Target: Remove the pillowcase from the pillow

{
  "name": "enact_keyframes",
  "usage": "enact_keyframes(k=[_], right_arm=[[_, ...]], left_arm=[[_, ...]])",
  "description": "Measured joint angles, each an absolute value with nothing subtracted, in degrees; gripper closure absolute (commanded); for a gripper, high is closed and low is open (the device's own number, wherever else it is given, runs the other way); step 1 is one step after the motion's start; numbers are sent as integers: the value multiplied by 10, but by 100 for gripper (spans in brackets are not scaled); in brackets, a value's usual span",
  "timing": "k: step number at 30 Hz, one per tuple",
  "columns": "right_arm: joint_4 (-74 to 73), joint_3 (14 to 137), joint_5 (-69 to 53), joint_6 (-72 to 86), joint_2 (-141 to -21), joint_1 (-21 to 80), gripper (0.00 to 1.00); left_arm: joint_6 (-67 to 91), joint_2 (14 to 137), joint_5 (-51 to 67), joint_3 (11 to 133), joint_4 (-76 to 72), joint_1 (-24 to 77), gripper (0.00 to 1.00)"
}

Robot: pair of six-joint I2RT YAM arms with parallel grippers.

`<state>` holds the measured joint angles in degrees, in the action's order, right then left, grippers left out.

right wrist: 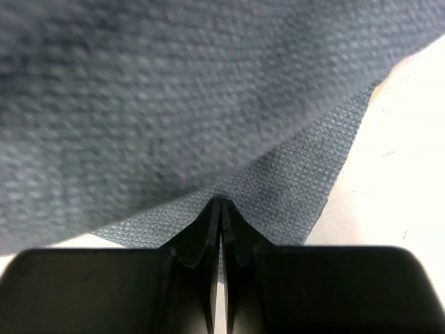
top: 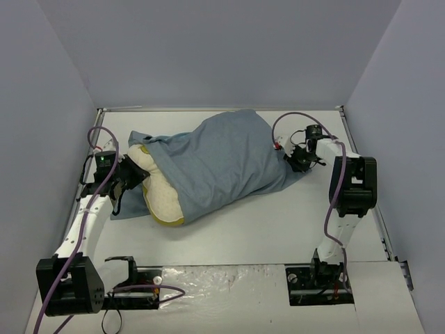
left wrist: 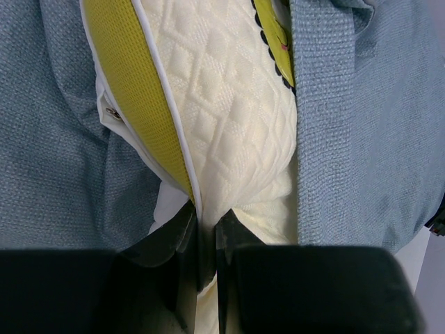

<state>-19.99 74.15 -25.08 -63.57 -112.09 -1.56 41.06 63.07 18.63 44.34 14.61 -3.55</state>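
We're partway: pillow pokes out at 9 o'clock, left pincer clamps its edge, right pincer hovers just over pillowcase at 3; most remains sheathed

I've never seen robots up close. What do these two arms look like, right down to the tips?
The left arm and right arm look alike: slim white links joined by boxy black motor housings, with a purple cable looping along each. The left end effector and right end effector each have two black fingers tapering to thin tips. A small green light glows near the left wrist.
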Motion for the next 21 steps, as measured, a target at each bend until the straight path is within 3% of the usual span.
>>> enact_keyframes(k=[7, 14, 17, 21], right_arm=[[-185, 728, -295, -587, -1101, -71, 100], [-162, 680, -338, -553, -969, -161, 99], [-158, 674, -357, -538, -939, -160, 39], [-158, 683, -372, -506, -967, -140, 26]], left_arm=[[403, 630, 187, 443, 147, -36, 98], [394, 630, 193, 444, 148, -36, 98], [392, 631, 201, 444, 148, -36, 98], [389, 632, 209, 445, 150, -38, 98]])
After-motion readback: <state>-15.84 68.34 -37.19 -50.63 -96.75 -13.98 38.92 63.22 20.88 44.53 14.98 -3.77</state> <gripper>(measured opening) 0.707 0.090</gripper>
